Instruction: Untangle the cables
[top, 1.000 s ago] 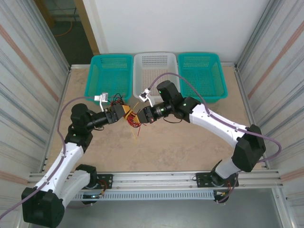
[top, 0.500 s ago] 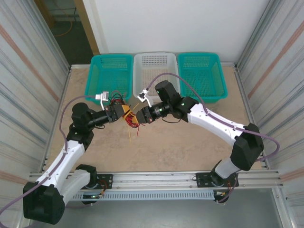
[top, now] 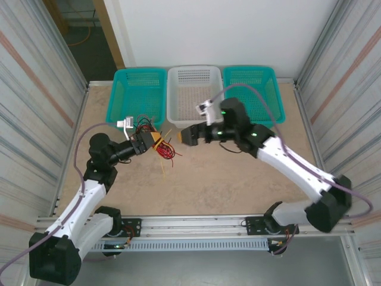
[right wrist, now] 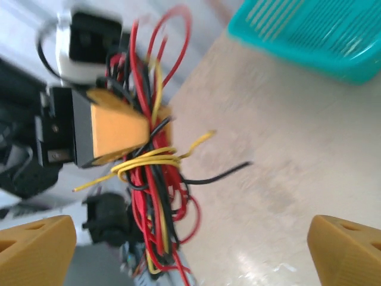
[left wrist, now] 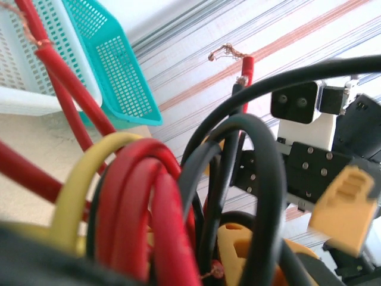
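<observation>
The cables (top: pixel 165 151) are a tangle of thin red, black and pale yellow wires hanging well above the table, left of centre. My left gripper (top: pixel 155 142) is shut on the top of the bundle; in the right wrist view its orange finger (right wrist: pixel 116 132) presses on the cables (right wrist: pixel 150 179). Up close in the left wrist view, red, yellow and black cables (left wrist: pixel 137 196) loop in front of the left gripper (left wrist: pixel 196 262). My right gripper (top: pixel 181 137) hovers just right of the tangle, open and holding nothing. Its fingertips (right wrist: pixel 36 247) stand wide apart around the right gripper (right wrist: pixel 190 250).
Three baskets line the back edge: teal basket (top: pixel 137 95), white basket (top: pixel 193 89), teal basket (top: pixel 253 95). Corrugated metal walls close both sides. Bare tan tabletop (top: pixel 226 173) lies in front of the tangle.
The left gripper has shut on the bundle. The right gripper has let go of the cables, opened wide and pulled back to the right.
</observation>
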